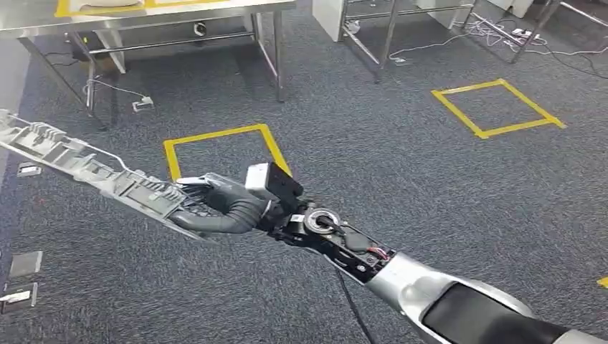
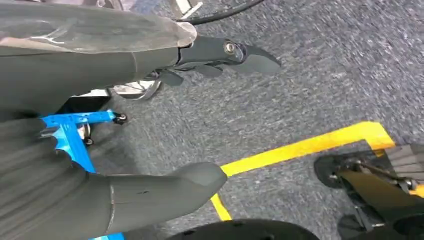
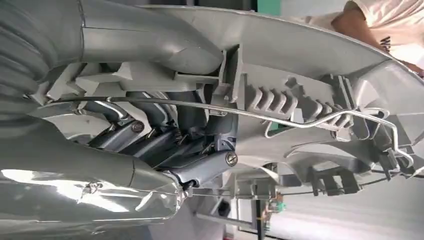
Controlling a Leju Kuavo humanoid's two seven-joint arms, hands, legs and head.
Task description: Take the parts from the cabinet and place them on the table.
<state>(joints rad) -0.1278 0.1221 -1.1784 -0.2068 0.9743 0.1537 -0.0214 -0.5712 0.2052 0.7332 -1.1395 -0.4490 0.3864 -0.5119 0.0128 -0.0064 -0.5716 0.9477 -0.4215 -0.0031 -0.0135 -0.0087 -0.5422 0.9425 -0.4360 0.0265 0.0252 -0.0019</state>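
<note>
Your long grey plastic part [image 1: 86, 168] is held over the carpet, its long axis running from the near centre up toward the far left, free end pointing far left. Your right robot hand [image 1: 226, 204] grips its near end, fingers wrapped around it. Your left robot hand [image 2: 150, 125] hangs with fingers apart, holding nothing. The desk [image 1: 143, 18] stands far off.

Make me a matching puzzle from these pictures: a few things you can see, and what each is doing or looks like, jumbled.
Things:
1. right hand
2. left hand
3. long grey part
4. yellow tape square

States:
A. marked on the carpet
B. held out over the floor
C. fingers apart, holding nothing
D. grips one end of the part

Pairs: 1-D, 2-C, 3-B, 4-A
</note>
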